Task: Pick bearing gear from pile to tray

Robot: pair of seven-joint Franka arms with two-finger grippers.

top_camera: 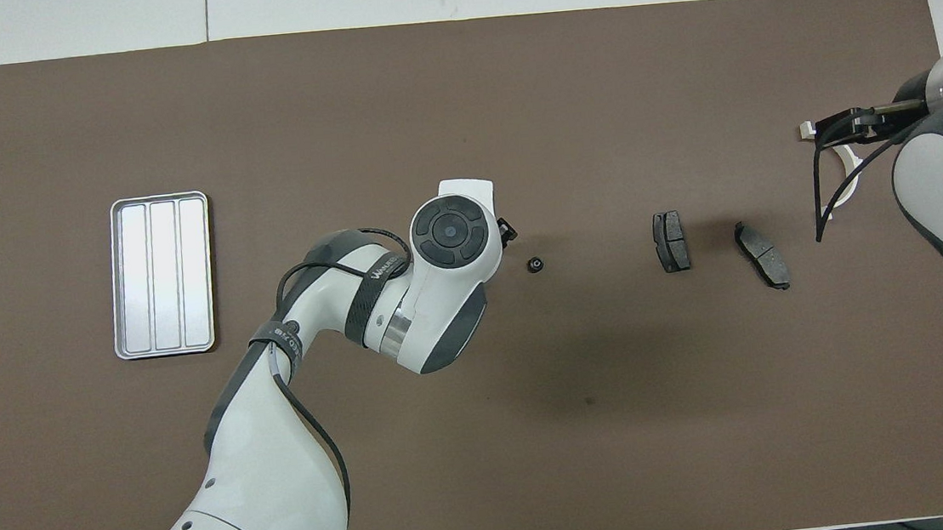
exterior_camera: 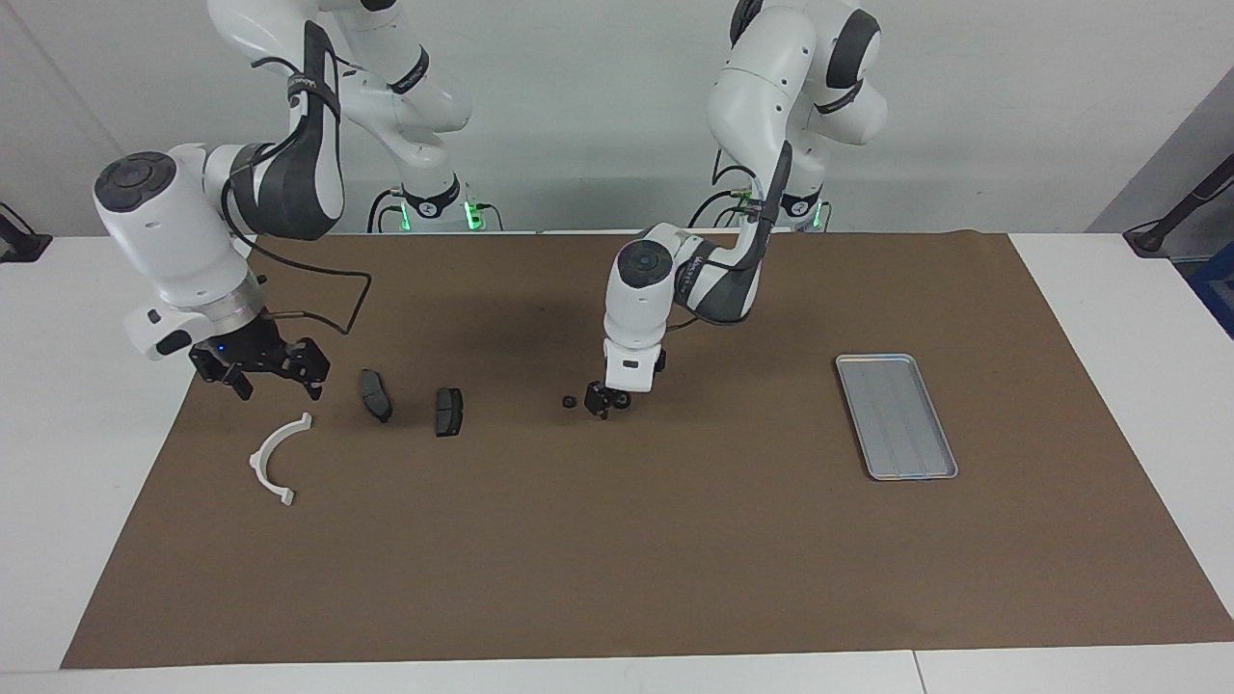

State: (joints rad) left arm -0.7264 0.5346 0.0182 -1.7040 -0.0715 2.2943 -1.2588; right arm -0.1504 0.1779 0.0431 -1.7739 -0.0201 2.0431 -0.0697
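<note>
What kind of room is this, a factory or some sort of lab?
Most likely a robotics lab or test bench, not a factory line. Two white robot arms stand at a white table covered by a brown mat, with a few dark grey brake pads and a silver-grey metal tray laid out.

Silver-grey ridged tray (exterior_camera: 897, 415), dark grey brake pads (exterior_camera: 448, 412), white bracket (exterior_camera: 277, 458)

Tray (top_camera: 162, 275) lies well apart from brake pads (top_camera: 671, 241).
</note>
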